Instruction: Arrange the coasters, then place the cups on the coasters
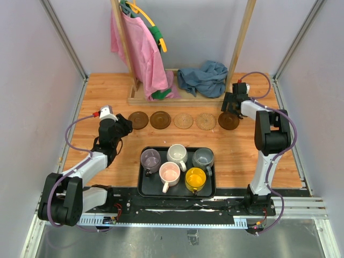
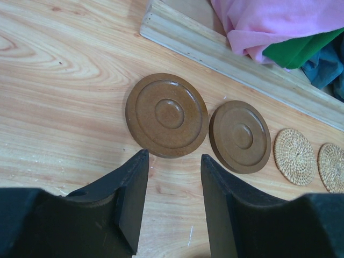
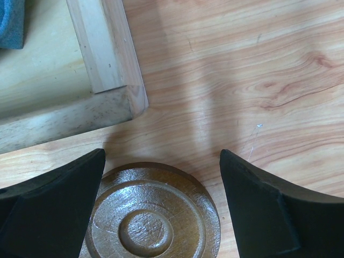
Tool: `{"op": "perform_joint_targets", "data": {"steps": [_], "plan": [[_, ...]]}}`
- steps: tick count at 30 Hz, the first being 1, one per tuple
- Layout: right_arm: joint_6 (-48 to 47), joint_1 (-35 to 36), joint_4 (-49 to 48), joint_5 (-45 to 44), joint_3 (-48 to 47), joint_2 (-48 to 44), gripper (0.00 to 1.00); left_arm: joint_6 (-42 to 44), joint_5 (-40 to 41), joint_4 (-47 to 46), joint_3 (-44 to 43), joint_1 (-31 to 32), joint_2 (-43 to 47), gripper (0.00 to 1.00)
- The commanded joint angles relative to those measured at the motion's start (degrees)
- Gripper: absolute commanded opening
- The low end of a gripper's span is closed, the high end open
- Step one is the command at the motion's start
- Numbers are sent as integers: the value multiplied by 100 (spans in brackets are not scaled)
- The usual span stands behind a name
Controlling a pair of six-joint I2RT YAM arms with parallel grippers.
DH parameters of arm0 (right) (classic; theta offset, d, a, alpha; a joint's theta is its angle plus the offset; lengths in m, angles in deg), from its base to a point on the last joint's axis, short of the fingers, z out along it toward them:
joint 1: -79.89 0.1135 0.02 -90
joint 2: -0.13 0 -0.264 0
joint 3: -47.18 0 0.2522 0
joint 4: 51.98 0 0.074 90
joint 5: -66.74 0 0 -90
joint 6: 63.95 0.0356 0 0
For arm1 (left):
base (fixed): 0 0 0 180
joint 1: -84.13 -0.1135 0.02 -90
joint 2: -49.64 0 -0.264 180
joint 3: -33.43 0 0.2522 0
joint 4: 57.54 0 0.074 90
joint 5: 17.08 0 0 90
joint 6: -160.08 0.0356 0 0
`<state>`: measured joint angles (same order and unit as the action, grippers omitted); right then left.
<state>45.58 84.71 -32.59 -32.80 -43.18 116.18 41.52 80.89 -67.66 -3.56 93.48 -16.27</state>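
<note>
Several coasters lie in a row across the table: dark brown [image 1: 138, 120], dark brown [image 1: 160, 120], tan woven [image 1: 184, 121], tan woven [image 1: 206, 121], dark brown [image 1: 229, 121]. My left gripper [image 2: 173, 156] hovers open and empty just short of the leftmost coaster [image 2: 167, 114], with its neighbour [image 2: 239, 136] to the right. My right gripper [image 3: 162, 153] is wide open over the rightmost coaster [image 3: 153, 215], a finger on each side. The cups stand in the black tray [image 1: 141, 185]: purple-grey [image 1: 150, 159], white [image 1: 177, 155], grey-blue [image 1: 203, 158], pink [image 1: 169, 174], yellow [image 1: 195, 178].
A wooden rack base [image 1: 161, 98] sits behind the coaster row, its corner [image 3: 115, 102] close to my right gripper. A pink garment [image 1: 137, 48] hangs from the rack and a blue cloth [image 1: 204, 78] lies on its base. Walls close in the table on both sides.
</note>
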Motion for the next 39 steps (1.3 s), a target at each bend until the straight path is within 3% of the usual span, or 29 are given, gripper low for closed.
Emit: {"op": "perform_joint_targets", "data": {"steps": [1,39], "plan": [[159,81,351,-65,221,-3,89,-18,-15,-64,-15,-51,117,48],[219,81,374,-215,253,-108,89,-46,-55,-20,11,-47,155,48]]}}
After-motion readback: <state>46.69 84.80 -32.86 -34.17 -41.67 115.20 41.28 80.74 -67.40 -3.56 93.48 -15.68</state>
